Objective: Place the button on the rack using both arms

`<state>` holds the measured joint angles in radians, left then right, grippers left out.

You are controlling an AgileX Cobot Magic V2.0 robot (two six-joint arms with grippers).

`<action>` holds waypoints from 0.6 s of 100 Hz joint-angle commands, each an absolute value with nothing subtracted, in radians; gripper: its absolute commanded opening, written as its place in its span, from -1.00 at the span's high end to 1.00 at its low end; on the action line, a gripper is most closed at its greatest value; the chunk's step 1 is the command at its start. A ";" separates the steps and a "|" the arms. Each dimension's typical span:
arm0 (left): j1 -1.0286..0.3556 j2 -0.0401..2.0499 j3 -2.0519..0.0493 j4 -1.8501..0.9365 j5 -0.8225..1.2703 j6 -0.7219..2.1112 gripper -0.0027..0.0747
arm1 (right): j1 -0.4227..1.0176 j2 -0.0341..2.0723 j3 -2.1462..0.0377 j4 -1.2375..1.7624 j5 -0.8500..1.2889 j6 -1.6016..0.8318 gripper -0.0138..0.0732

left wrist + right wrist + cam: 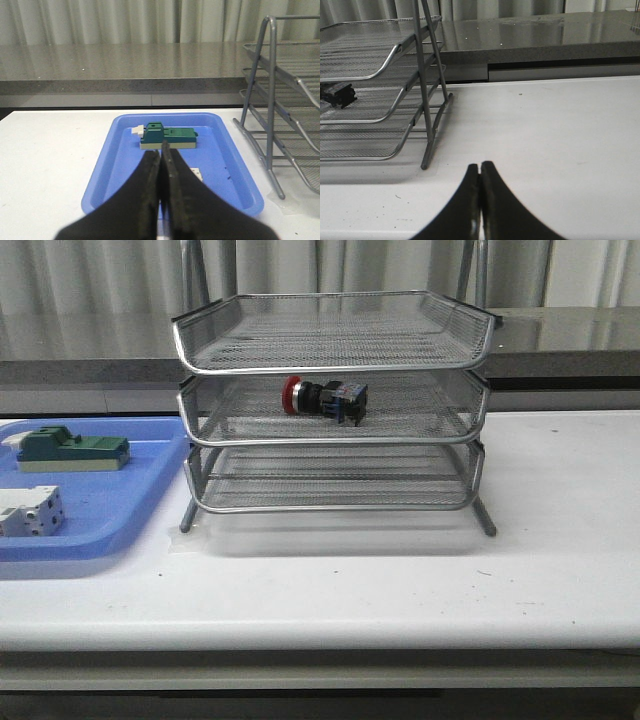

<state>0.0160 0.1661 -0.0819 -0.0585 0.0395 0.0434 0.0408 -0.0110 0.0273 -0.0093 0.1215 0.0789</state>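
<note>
Currently the button (325, 398) lies on its side in the middle tier of the rack (333, 365), red head toward the robot's left, blue-black body toward the right, resting on the mesh floor near the tray's centre. From the right wrist view only its dark body end (338, 94) shows, at the edge of the middle tray.

Rack: three silver wire-mesh tiers on a rod frame, standing upright on the white tabletop (540, 540); top and bottom tiers hold nothing visible.

Left gripper (161, 192): fingers pressed together, nothing between them, held above the blue tray (125, 165), well apart from the button, with the rack off to one side of it.

Right gripper (480, 200): fingers likewise closed flat against each other, holding nothing, over bare tabletop beside the rack's foot, apart from the button.

Neither gripper appears in the front view.

Blue tray: flat plastic, on the tabletop just left of the rack, carrying a green block component (72, 450) toward its far side and a white terminal block (30, 511) nearer the front edge.
</note>
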 commanded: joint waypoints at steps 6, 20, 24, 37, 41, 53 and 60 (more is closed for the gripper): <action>0.052 0.097 -0.041 0.023 -0.035 -0.079 0.98 | 0.033 -0.031 0.013 -0.007 0.036 0.069 0.82; 0.052 0.017 0.021 0.032 -0.035 -0.086 0.98 | 0.033 -0.031 0.013 -0.007 0.036 0.069 0.82; 0.052 -0.001 0.034 0.037 -0.035 -0.093 0.98 | 0.033 -0.031 0.013 -0.007 0.036 0.069 0.82; 0.052 -0.038 0.048 0.057 -0.017 -0.117 0.98 | 0.033 -0.031 0.013 -0.007 0.036 0.069 0.82; 0.049 -0.038 0.048 0.071 -0.017 -0.120 0.98 | 0.033 -0.031 0.013 -0.007 0.036 0.069 0.82; 0.050 -0.038 0.048 0.092 -0.019 -0.122 0.98 | 0.033 -0.030 0.013 -0.007 0.036 0.069 0.82; 0.050 -0.038 0.048 0.094 -0.019 -0.122 0.98 | 0.033 -0.030 0.013 -0.007 0.036 0.069 0.82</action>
<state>0.0518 -0.0044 0.0016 0.0867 0.0494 -0.1080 0.0392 -0.0110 0.0273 -0.0093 0.1215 0.0785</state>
